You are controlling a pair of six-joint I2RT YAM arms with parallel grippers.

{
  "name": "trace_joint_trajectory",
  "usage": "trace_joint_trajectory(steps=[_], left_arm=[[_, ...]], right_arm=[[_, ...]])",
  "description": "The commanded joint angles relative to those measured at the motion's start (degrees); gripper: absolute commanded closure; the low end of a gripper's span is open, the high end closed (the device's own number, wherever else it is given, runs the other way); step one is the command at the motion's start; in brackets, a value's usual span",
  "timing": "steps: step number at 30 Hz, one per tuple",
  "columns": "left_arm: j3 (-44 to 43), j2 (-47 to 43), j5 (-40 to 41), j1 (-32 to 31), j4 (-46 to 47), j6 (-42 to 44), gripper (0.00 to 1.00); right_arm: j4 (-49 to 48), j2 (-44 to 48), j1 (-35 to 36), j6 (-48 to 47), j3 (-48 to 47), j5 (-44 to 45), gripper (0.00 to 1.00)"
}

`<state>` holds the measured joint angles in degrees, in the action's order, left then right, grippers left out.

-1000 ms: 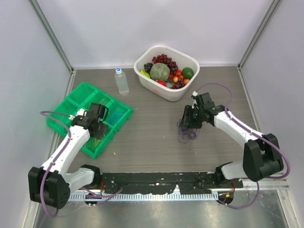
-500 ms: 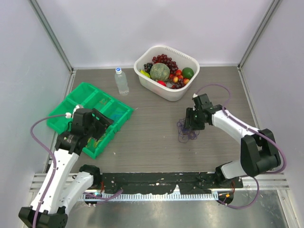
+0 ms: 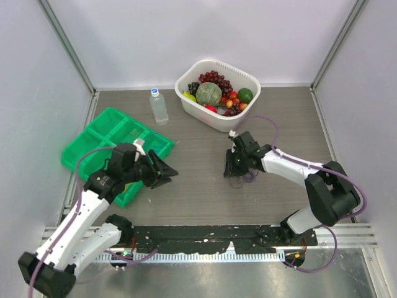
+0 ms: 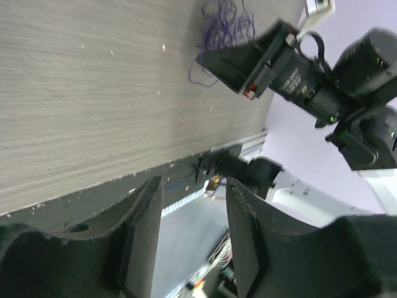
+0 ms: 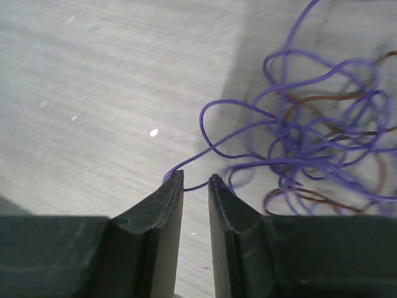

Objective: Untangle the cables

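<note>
The cables (image 3: 244, 179) lie in a small tangle on the wooden table, right of centre. In the right wrist view they are purple and brown loops (image 5: 310, 143). My right gripper (image 3: 231, 166) is low at the tangle's left edge. Its jaws (image 5: 196, 180) stand a narrow gap apart, and one purple strand crosses between the tips without being pinched. My left gripper (image 3: 166, 171) hovers over the table left of centre, pointing towards the tangle. It is open (image 4: 192, 186) and holds nothing. The left wrist view shows the cables (image 4: 224, 25) far ahead, beside the right gripper (image 4: 208, 59).
A white basket (image 3: 214, 62) of fruit stands at the back centre. A water bottle (image 3: 159, 105) stands to its left. A green compartment tray (image 3: 105, 118) lies at the left, behind my left arm. A black rail (image 3: 205, 239) runs along the near edge.
My left arm swung right from over the green tray to the open table, its jaws now apart. My right gripper moved left and down to the tangle's edge and its jaws narrowed.
</note>
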<state>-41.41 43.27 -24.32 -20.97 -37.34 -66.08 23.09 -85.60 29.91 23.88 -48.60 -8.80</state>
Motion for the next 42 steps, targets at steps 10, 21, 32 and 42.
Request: trace_joint_trajectory(steps=[10,21,32,42], left_arm=[[-8.9,19.7,13.9,-25.5,11.6,-4.4,0.64],[-18.9,44.8,2.9,-25.8,21.2,-5.1,0.54],[-31.5,56.6,9.9,-25.8,10.8,0.7,0.82],[-33.7,63.0,6.6,-25.1,9.1,2.4,0.69]], right_arm=[[-6.1,17.2,5.0,14.6,9.7,-3.9,0.66],[7.9,27.6,4.5,23.7,8.3,18.6,0.56],[7.2,26.8,-1.1,17.8,6.1,19.4,0.60],[3.3,18.9,-2.1,11.0,1.4,12.1,0.62]])
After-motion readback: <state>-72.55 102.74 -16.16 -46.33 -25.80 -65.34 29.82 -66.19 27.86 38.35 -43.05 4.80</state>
